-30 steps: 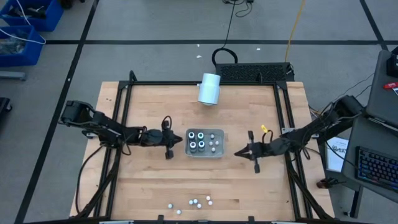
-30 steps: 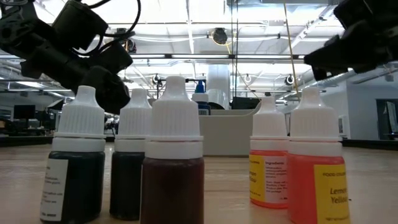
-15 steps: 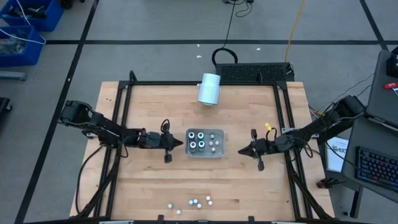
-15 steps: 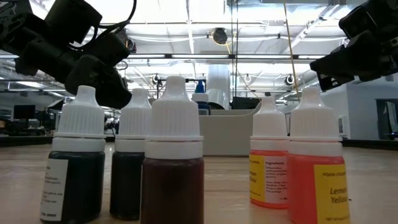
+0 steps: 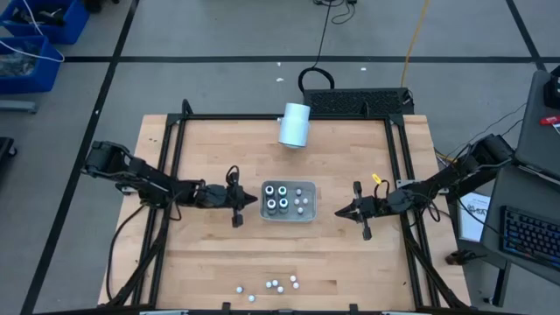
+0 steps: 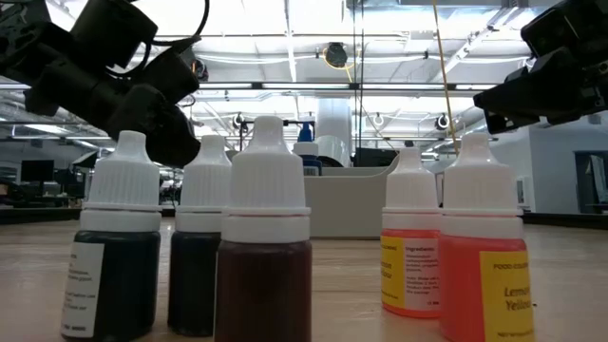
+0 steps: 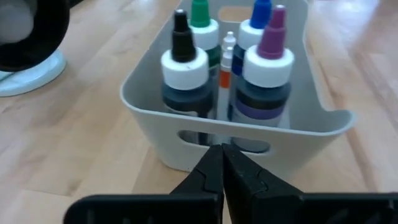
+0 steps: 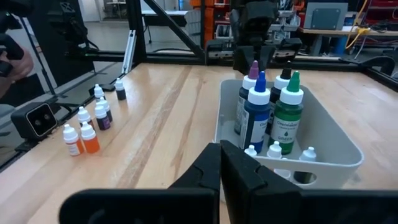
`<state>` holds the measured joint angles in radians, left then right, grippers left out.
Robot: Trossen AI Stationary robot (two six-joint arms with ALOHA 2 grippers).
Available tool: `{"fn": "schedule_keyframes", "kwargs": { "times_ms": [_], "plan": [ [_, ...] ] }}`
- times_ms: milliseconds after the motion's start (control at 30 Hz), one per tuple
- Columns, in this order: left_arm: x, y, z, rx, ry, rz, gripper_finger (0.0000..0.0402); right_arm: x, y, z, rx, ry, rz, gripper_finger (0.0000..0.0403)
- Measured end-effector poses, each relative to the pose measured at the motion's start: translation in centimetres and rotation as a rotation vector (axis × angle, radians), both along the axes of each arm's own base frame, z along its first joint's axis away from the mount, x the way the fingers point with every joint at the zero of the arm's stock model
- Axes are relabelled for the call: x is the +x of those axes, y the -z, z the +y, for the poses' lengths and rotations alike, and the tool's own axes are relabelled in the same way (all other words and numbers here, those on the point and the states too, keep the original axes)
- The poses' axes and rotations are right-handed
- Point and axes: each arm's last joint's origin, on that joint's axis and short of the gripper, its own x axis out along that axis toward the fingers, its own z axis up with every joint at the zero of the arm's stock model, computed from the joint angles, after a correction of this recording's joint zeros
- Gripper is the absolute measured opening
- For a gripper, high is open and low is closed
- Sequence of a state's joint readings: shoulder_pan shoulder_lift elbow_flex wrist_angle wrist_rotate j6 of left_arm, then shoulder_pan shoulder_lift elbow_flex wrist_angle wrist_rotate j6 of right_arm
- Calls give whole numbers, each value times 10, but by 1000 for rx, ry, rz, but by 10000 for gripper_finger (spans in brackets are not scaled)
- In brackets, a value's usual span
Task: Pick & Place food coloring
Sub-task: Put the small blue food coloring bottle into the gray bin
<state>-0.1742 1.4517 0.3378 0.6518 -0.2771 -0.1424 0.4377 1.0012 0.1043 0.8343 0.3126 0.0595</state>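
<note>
Sitting in 2 groups, the food coloring (image 5: 286,200) is partly packed and partly loose. In the high view 4 dark bottles with pale tops and a few small white ones are standing inside the grey tray (image 5: 288,215) at the middle of the desk (image 5: 350,262), while a scatter of small white-capped bottles (image 5: 271,285) is lying along the desk's near edge, well apart from the tray. Judging from that split, the tray is serving as the collecting place and the loose bottles are waiting their turn.

The left gripper (image 5: 248,201) is resting just beside the tray's left end with its jaws closed on nothing; the right gripper (image 5: 344,212) is sitting near the tray's right end, jaws likewise closed and empty. Both are pointing inward at the tray, probably because work there is finished and neither is carrying anything.

The left wrist view is showing what the overhead cannot: the tall bottles' coloured nozzles, black, green, blue and purple, and a slot handle in the tray wall (image 7: 224,134). The right wrist view is revealing the loose bottles as orange and dark ones (image 8: 87,127) by the desk's edge. The low view is filling with those same loose bottles (image 6: 262,247), upright and close together, though their exact count is hard to tell there. A large white cylinder (image 5: 294,124) is lying at the far edge of the desk.
</note>
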Motion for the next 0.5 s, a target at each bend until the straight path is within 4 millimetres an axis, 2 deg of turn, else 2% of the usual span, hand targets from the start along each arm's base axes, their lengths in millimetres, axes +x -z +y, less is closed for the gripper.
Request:
{"fn": "schedule_keyframes", "kwargs": {
  "times_ms": [233, 500],
  "plan": [
    [-2, 0, -8, 2, -25, -10, 24, 2, -3, -3, -56, 13, -39, 0],
    [-4, 3, -12, -40, -49, 18, 6, 3, -3, -7, -50, 34, -34, 0]
  ]
}}
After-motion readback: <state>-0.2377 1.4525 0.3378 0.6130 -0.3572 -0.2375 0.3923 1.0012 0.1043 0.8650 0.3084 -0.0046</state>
